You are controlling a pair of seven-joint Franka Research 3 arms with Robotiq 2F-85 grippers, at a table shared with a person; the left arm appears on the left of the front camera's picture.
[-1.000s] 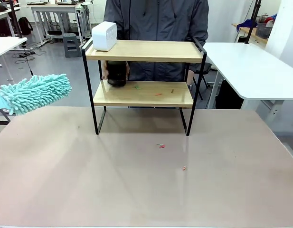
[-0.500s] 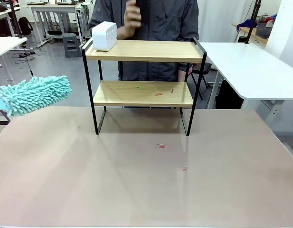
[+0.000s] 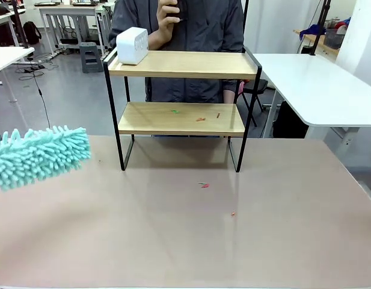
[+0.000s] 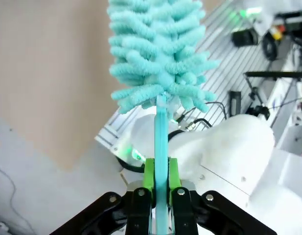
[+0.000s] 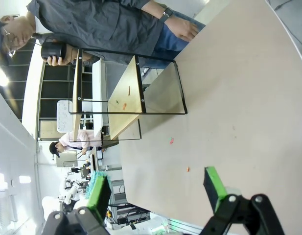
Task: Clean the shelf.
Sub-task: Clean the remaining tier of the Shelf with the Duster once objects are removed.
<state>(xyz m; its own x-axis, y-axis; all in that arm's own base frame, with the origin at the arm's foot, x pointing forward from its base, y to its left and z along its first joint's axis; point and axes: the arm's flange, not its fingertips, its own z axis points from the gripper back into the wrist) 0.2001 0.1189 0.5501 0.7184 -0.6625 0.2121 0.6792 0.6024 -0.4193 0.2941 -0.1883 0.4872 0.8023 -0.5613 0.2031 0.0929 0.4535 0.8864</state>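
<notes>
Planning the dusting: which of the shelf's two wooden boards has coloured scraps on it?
The lower light wooden board of the black-framed shelf: small green and orange scraps lie on it. The upper board bears a white box at its left end.

Front camera: robot's side, facing across table (image 3: 173,241) to shelf (image 3: 185,64). Right wrist camera: rolled sideways, shares both. Left wrist camera: close along duster (image 4: 158,58).

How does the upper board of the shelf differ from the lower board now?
The upper board carries a white box at its left end; the lower board carries none. The lower board has small coloured scraps on it; the upper board looks free of them. Both are light wood in the same black frame.
</notes>
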